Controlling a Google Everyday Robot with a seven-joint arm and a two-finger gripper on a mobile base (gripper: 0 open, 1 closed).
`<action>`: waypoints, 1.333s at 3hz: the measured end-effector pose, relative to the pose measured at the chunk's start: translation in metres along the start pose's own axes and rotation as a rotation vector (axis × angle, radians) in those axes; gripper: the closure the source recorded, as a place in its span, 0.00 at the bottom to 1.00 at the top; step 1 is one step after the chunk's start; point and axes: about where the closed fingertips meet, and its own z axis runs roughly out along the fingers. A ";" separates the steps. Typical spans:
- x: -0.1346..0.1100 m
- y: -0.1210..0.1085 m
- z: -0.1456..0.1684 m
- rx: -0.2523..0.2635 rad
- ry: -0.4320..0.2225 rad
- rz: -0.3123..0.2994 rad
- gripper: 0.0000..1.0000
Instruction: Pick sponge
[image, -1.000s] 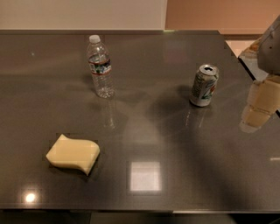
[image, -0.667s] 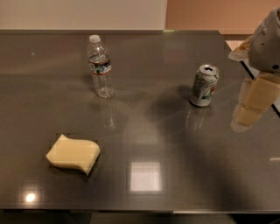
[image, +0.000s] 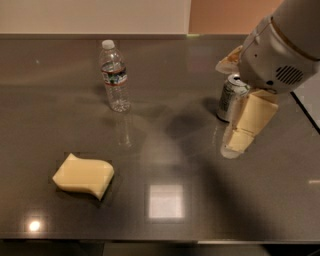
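Yellow sponge (image: 83, 175) flat, long axis left-right, end effector (image: 239, 144) far right

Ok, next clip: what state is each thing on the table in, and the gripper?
sponge: lying flat at the front left of the table, untouched.
water bottle: upright, cap on, back left.
soda can: upright at the right, partly hidden by the gripper.
gripper: at the right, pointing down in front of the soda can, far from the sponge.
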 end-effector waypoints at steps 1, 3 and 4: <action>-0.038 0.013 0.023 -0.031 -0.062 -0.061 0.00; -0.095 0.035 0.076 -0.130 -0.151 -0.125 0.00; -0.117 0.053 0.100 -0.172 -0.172 -0.162 0.00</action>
